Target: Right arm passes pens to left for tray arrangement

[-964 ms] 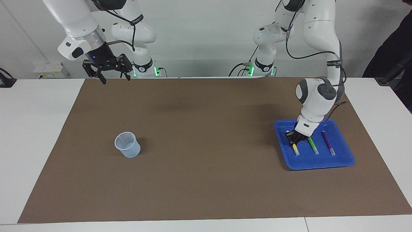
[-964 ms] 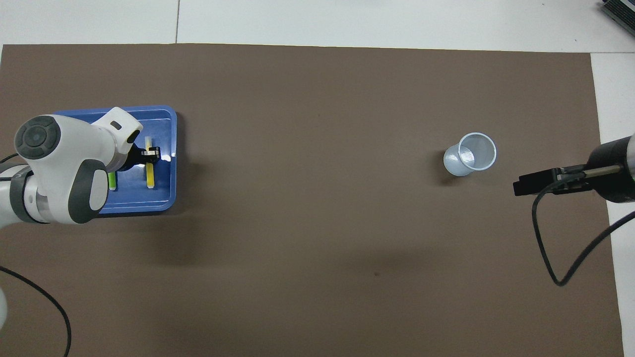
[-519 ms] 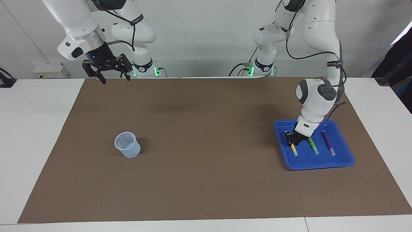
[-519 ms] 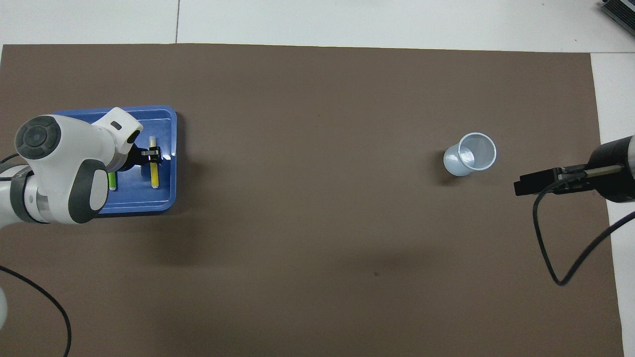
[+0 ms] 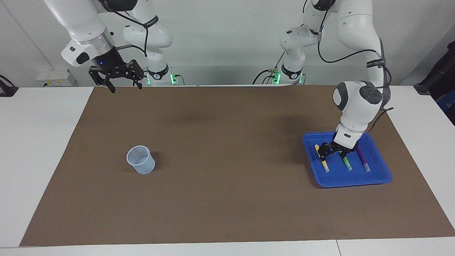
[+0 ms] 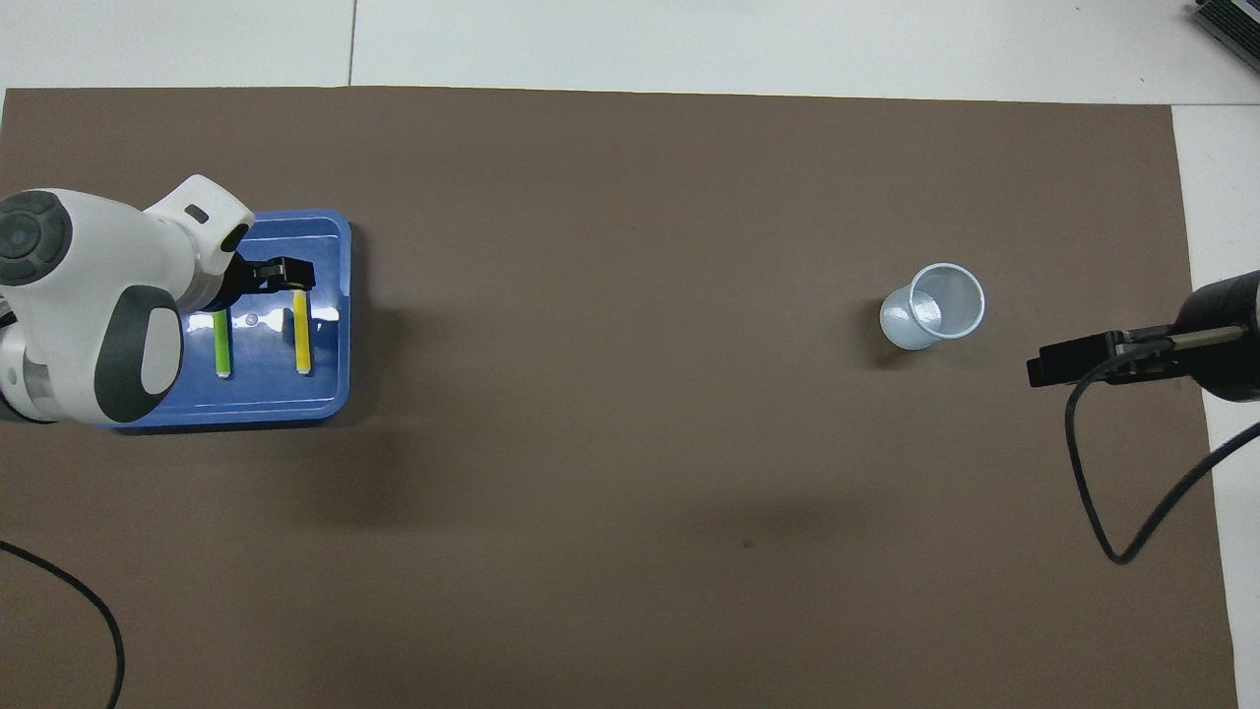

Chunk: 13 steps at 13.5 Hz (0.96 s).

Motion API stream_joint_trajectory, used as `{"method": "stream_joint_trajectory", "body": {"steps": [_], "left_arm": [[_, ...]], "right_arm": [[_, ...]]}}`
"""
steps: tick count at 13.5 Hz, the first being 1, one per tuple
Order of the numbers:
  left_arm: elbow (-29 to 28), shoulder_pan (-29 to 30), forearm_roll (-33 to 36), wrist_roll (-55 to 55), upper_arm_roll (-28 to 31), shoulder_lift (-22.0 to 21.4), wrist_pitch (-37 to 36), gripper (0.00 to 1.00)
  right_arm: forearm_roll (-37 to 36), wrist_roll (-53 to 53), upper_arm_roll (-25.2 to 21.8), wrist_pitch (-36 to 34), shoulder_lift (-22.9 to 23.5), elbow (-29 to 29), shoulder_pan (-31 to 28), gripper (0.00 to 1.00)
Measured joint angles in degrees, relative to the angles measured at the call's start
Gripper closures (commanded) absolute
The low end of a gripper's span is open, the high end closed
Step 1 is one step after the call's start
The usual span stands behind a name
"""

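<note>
Left gripper [image 5: 333,151] jaws spread over 3 pens [image 5: 346,161] in tray [image 5: 355,179]; right gripper [image 5: 121,80] jaws spread.

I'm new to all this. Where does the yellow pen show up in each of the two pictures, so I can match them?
Facing view: the yellow pen lies in the blue tray, lower right, beside the green pen.
Overhead view: the yellow pen lies in the tray, near its right edge.
Shared landmark: the cup.

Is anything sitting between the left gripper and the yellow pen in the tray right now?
Nothing visible does. The left gripper hangs open, low over the blue tray, and the yellow pen lies free in it beside the green pen.
</note>
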Motion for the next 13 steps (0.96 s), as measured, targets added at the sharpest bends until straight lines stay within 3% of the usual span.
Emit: {"method": "stream_joint_trajectory", "body": {"steps": [3, 8, 13], "left_arm": [[3.06, 0.07, 0.01, 0.00, 0.06, -2.23, -1.76, 0.00], [11.46, 0.42, 0.07, 0.35, 0.02, -3.82, -15.85, 0.00], [15.64, 0.62, -0.15, 3.42, 0.08, -6.59, -28.64, 0.00]], "right_arm": [[0.00, 0.00, 0.00, 0.00, -0.10, 0.01, -0.25, 0.00], [0.00, 0.00, 0.00, 0.00, -0.66, 0.01, -0.26, 0.00], [0.00, 0.00, 0.00, 0.00, -0.67, -0.11, -0.26, 0.00]]}}
